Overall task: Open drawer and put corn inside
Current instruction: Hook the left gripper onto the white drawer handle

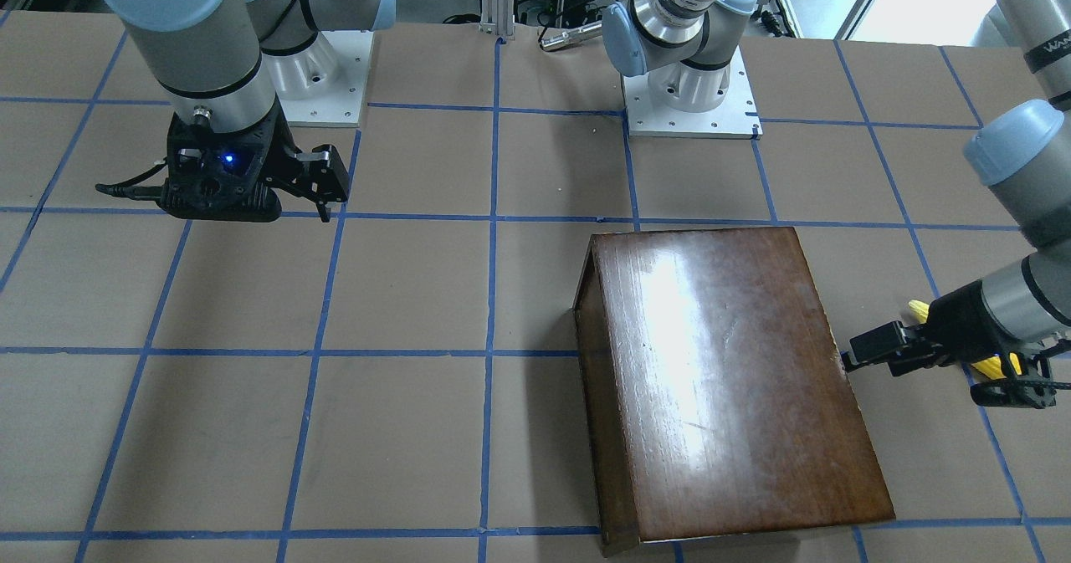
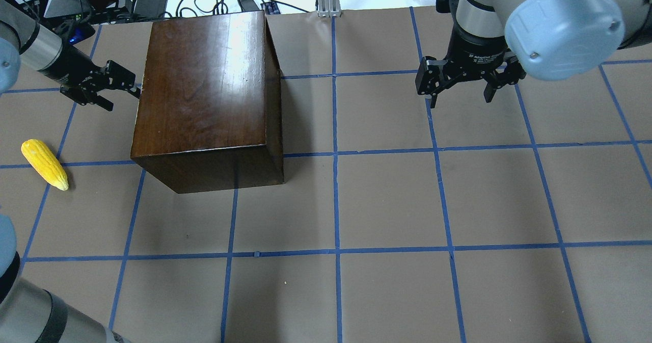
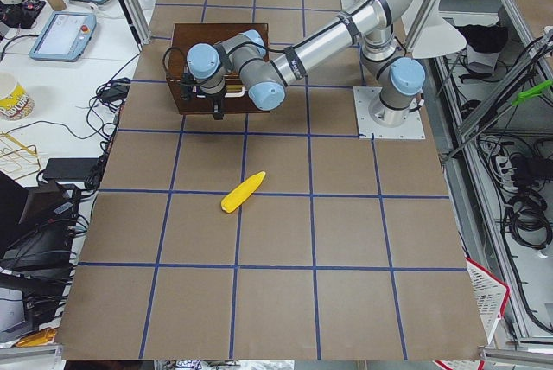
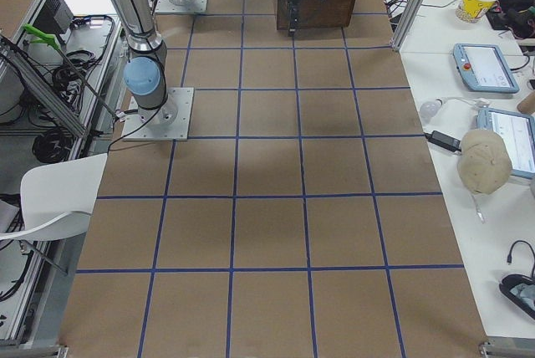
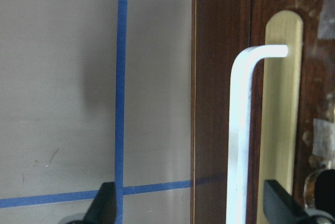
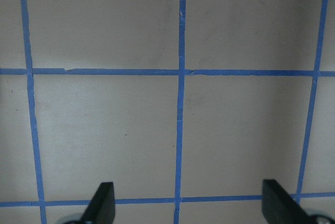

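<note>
— Where does the small bright yellow corn cob [image 2: 45, 163] lie?

— It lies on the brown paper-covered table [image 2: 387, 200] with its blue tape grid. It is on the robot's left of the glossy dark-brown wooden box [image 2: 204, 103], apart from it and nearer the robot than the left gripper [image 2: 122, 97].

— And the drawer [image 5: 314, 67] with the dark, patchy front panel?

— It sits shut in the box's left face. The left gripper's jaws stand wide, one on each side of the white bent bar handle [image 5: 239, 130], which touches neither finger in the wrist view.

— The right gripper [image 2: 461, 97]?

— Its jaws are also spread wide and hold nothing, above bare table well apart from the box.

— Any writing?

— There is white print on the right arm's black wrist collar [image 2: 476, 57], too small to read. White letters on the left arm's black band [image 1: 1050, 48] begin "WA"; the rest cannot be made out.
</note>
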`<state>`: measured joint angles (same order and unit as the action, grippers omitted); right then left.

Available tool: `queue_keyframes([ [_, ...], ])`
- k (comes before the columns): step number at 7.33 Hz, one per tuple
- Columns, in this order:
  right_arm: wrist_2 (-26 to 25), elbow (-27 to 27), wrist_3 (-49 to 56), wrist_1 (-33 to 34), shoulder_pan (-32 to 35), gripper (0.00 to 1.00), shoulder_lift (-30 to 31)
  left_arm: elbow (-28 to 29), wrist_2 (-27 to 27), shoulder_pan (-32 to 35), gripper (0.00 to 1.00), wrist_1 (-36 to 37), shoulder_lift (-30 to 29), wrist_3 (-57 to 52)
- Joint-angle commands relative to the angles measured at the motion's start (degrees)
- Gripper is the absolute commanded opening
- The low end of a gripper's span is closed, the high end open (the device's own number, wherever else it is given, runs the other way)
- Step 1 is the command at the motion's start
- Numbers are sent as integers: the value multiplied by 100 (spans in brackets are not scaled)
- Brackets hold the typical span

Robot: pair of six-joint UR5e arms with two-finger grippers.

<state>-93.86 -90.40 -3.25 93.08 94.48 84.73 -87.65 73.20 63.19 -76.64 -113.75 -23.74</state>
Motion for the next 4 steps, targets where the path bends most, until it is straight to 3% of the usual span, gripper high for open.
queue_keyframes([
  [1,-1,5,0,0,0,100,0,-23,-25,9,100,0,-77,1],
  [4,8,5,0,0,0,100,0,-15,-8,9,100,9,-147,-61],
])
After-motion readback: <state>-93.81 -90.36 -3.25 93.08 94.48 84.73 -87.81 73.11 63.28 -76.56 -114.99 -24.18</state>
